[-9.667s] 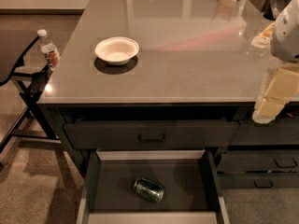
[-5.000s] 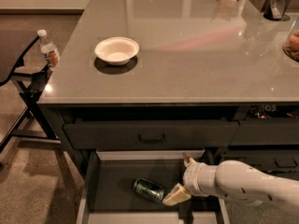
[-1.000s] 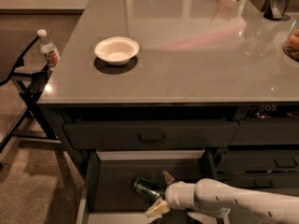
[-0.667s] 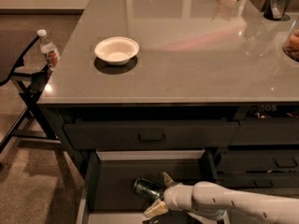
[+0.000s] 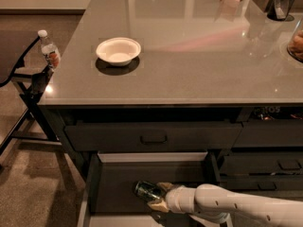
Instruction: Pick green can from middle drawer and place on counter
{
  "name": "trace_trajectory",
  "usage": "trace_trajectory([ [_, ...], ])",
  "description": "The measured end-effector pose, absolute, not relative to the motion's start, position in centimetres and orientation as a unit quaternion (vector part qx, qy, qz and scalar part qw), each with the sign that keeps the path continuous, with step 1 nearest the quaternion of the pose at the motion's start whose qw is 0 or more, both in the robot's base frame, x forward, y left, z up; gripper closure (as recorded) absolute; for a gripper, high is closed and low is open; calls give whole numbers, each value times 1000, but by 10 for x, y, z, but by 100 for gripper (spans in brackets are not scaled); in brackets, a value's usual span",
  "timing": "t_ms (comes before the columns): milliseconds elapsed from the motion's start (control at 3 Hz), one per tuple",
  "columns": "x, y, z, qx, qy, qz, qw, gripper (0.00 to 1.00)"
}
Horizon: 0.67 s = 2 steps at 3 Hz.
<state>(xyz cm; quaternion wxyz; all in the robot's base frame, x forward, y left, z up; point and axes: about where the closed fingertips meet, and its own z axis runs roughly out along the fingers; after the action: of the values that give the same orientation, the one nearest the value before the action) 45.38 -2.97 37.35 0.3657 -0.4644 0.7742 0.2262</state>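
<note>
White bowl (image 5: 118, 50) upper left of centre. Clear water bottle (image 5: 49, 51) upright at far left, on a black stand (image 5: 28, 77). Dark cup (image 5: 279, 4) in the top right corner. End effector (image 5: 154, 196) at bottom centre.

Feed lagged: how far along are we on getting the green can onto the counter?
Done: the middle drawer stands open. In hand: the pincer is down in it, at the green can, which lies on its side on the drawer bottom. Left: lift it out and set it on the counter.
</note>
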Motion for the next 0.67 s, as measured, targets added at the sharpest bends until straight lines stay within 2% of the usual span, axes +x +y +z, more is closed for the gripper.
trace_trajectory([
  [667,457,-35,382,-475,769,228,362,88],
])
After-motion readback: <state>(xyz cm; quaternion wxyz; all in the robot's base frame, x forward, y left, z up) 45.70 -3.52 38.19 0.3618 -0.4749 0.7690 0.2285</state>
